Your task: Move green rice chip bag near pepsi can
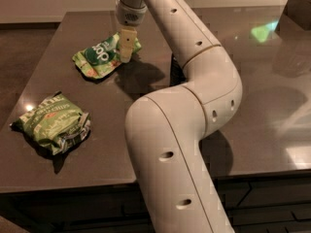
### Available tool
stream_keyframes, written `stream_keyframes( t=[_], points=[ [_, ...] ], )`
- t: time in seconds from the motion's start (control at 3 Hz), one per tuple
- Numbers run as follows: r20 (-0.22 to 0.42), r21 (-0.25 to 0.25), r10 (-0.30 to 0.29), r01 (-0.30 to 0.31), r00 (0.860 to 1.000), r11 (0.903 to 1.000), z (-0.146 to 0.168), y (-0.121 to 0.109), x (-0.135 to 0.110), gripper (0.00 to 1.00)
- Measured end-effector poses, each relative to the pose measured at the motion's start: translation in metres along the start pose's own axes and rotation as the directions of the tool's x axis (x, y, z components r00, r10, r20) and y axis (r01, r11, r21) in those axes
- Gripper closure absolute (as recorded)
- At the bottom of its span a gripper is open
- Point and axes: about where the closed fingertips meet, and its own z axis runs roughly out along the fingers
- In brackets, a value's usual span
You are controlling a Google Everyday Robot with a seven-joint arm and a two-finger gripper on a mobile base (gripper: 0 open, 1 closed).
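Observation:
The green rice chip bag lies on the dark table at the far left, bright green with a dark oval logo. My gripper points down at the bag's right edge, touching or just above it. The pepsi can is almost wholly hidden behind my arm; only a dark sliver shows to the right of the bag, past a shadowed gap.
A duller olive-green bag lies near the table's front left edge. My large white arm crosses the middle of the view. A dark box stands at the far right corner.

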Motion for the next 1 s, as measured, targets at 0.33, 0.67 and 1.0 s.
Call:
stream_keyframes(
  t=[0.33,0.67,1.0],
  points=[
    [0.022,-0.018,-0.019,0.019,1.000,0.9996,0.016,-0.001,-0.012,0.00],
    [0.028,-0.035,-0.038,0.039,0.999,0.9986,0.027,0.000,-0.024,0.26],
    [0.028,-0.030,-0.034,0.035,0.999,0.9990,0.023,-0.001,-0.026,0.57]
  ],
)
